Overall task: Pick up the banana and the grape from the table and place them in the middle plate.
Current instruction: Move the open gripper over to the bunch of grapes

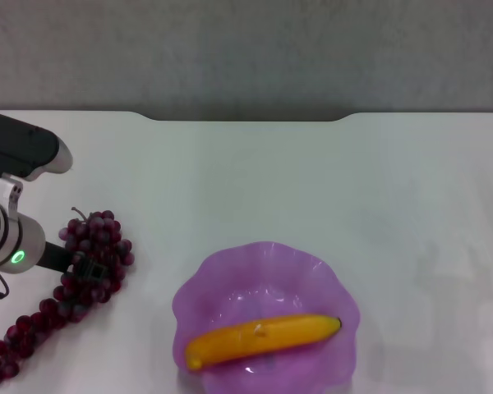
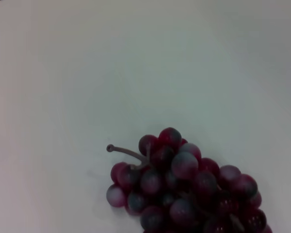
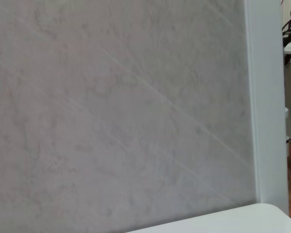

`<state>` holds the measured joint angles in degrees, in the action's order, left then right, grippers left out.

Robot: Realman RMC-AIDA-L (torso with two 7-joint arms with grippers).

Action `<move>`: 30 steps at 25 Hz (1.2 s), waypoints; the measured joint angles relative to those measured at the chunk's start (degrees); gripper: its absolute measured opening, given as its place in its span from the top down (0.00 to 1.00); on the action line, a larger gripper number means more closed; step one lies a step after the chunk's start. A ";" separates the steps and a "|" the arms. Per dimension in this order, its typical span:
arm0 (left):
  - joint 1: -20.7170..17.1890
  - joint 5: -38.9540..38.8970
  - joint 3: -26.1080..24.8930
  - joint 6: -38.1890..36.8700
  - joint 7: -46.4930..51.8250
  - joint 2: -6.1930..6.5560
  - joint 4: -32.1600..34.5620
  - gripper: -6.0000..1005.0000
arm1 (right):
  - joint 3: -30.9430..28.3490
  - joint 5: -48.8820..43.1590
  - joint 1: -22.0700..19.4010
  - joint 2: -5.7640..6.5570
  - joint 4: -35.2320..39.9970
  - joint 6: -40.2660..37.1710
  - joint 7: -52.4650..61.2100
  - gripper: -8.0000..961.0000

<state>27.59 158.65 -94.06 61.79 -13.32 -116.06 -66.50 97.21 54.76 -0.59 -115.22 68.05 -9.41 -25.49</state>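
The banana (image 1: 263,338) lies across the middle plate (image 1: 259,253), a light-purple scalloped dish near the front of the table (image 1: 312,180). The grape (image 1: 103,238) lies on the table to the left of the plate, a long bunch running toward the front left corner. My left gripper (image 1: 89,268) is down on the middle of the bunch. The left wrist view shows the stem end of the grape (image 2: 184,187) on the white tabletop. The right gripper is out of view.
The table's notched far edge (image 1: 246,120) runs below a grey wall. The right wrist view shows that wall (image 3: 111,107), a corner of a white surface (image 3: 233,221) and a strip of the room beyond.
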 joint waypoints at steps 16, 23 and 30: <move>0.09 1.16 0.43 -0.09 0.69 -0.24 0.15 0.35 | 0.00 0.00 0.43 0.09 -0.27 0.54 -0.23 0.36; 0.09 0.68 0.47 -0.09 0.73 -0.31 0.07 0.38 | 0.00 0.00 0.68 0.09 -0.39 0.61 -0.35 0.36; 0.09 0.02 0.47 -0.08 0.73 -0.31 0.06 0.42 | 0.00 0.00 0.75 0.09 -0.44 0.63 -0.36 0.36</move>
<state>27.69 158.67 -93.60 61.70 -12.58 -116.37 -66.45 97.21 54.75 0.16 -115.13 67.62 -8.79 -25.84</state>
